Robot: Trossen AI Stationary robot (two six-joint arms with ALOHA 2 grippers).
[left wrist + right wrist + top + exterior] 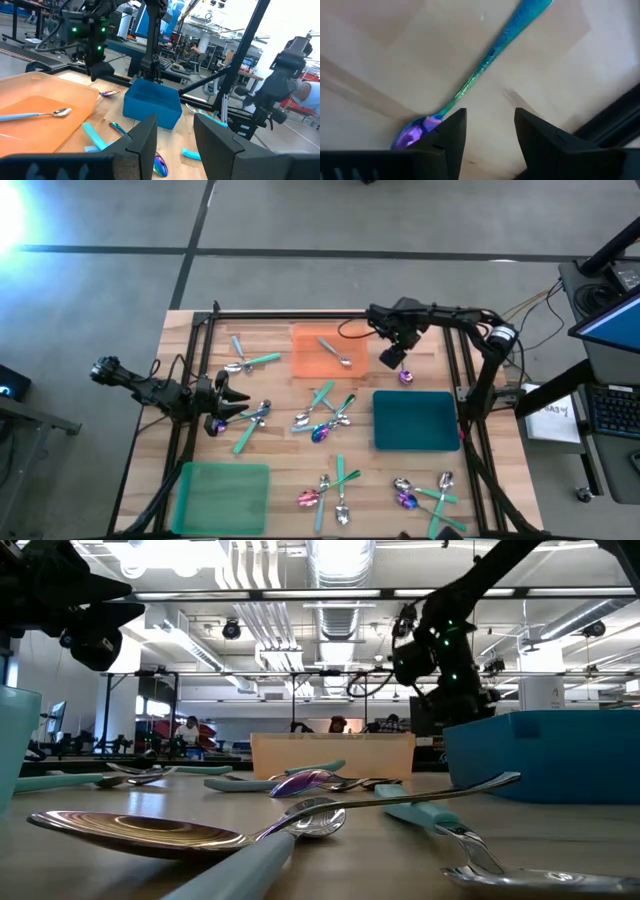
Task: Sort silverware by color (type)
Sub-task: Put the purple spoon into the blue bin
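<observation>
Right wrist view: right gripper (489, 131) hovers, fingers apart and empty, over an iridescent spoon (480, 70) lying flat on the wooden table (380, 50) between the orange tray (325, 352) and teal tray (415, 420). We judge it light, stiff, slick, and best pinched mid-handle. Its bowl is purple, its handle blue-green; left gripper (235, 402) waits, fingers apart, near the left cluster.

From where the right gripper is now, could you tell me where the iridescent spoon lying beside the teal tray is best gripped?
Probably at mid-handle. The iridescent spoon lies flat on the bare table, its slim handle running away from the open right gripper, its bowl near one finger. Come straight down from above with the fingers set across the handle; the bowl is wider and curved and would likely slip.
</observation>
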